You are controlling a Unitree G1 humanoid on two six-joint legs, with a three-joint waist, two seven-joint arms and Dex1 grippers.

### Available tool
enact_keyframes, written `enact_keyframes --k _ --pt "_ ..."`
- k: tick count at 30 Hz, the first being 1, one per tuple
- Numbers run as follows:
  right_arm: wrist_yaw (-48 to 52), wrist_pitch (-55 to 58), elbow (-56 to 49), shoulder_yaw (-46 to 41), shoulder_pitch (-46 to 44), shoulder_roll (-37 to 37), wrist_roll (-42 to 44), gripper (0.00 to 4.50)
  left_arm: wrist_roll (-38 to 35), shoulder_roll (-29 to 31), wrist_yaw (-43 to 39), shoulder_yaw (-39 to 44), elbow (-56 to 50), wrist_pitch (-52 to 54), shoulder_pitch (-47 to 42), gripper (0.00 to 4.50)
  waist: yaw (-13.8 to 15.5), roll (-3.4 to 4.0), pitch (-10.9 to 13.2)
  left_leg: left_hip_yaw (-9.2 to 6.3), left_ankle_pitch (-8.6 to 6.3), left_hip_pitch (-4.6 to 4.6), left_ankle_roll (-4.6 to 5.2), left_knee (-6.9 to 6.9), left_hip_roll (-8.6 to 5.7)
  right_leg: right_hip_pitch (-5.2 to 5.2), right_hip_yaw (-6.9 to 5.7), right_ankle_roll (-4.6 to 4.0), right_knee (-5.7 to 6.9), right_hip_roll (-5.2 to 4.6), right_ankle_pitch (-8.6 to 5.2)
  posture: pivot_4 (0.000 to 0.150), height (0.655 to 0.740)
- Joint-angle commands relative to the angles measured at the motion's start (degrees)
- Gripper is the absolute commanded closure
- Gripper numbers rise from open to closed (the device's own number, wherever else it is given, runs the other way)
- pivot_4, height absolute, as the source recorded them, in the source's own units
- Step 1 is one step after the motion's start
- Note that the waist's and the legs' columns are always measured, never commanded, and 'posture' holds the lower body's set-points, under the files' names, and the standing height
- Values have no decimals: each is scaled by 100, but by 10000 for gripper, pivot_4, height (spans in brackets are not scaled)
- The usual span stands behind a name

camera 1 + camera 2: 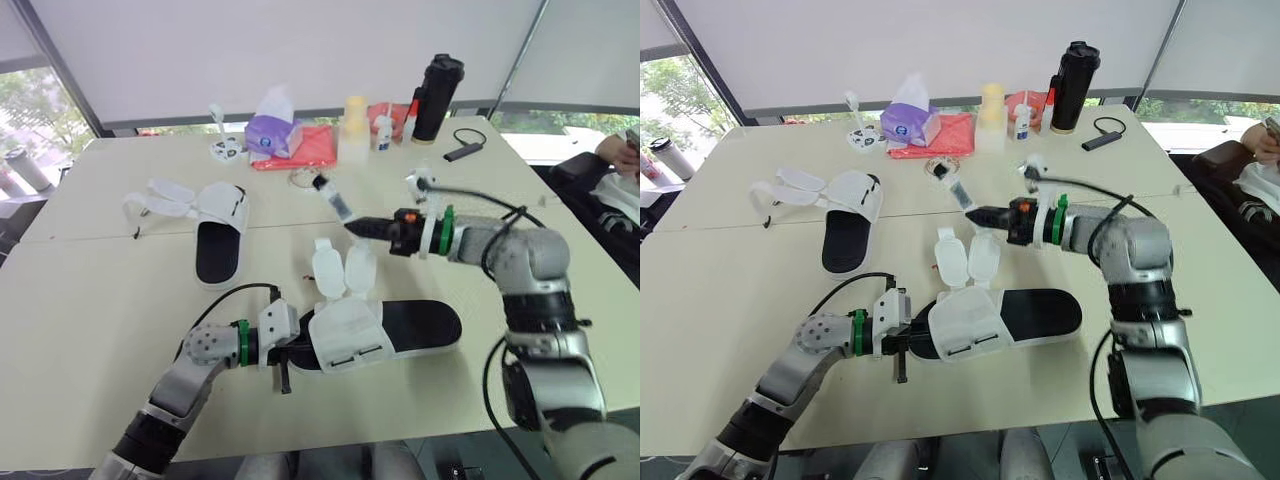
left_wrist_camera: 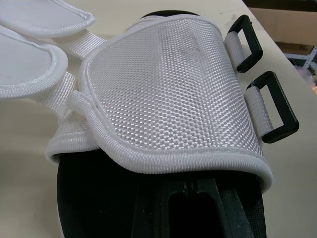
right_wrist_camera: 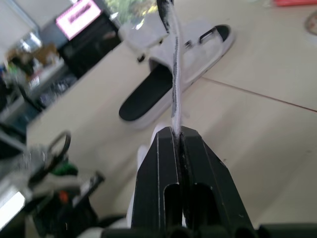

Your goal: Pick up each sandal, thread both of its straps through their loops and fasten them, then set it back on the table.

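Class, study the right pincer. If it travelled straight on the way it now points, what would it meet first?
Beyond the strap it clamps, the right pincer points toward the far sandal. It would probably meet that first, though depth is unclear.

Silver arms [image 1: 530, 270], green wrist rings [image 1: 241, 343], black cables [image 1: 490, 200]

Table [image 1: 90, 300]: one sandal [image 1: 410, 325] at my left gripper [image 1: 292, 352], second sandal [image 1: 215, 240] well beyond it; tissue box [image 1: 272, 135], red cloth [image 1: 318, 150], black bottle [image 1: 437, 97] far beyond the right gripper [image 1: 355, 228].
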Motion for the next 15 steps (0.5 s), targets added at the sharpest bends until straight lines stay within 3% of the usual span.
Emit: enact_keyframes --k 1,6,15 --pt "206 -1000 -1402 68 637 -217 -184 44171 71 -11 -61 -95 162 -36 -12 45000 13 -1 -1 -2 0 0 0 0 4 2 -1 0 -2 -1 0 1500 7400" --pt "586 -2621 -2239 -57 1730 -301 -475 44171 67 0 -178 -99 286 -84 -97 45000 18 -2 -2 1 0 2 0 2 7 6 -1 0 -5 -2 0 1500 7400" --pt "1526 -5233 -2022 144 2681 -858 -1384 44171 68 -24 -329 -115 422 -142 -202 45000 25 -2 -3 4 0 15 -1 3 11 20 0 -9 -10 -2 -1 1500 7400"
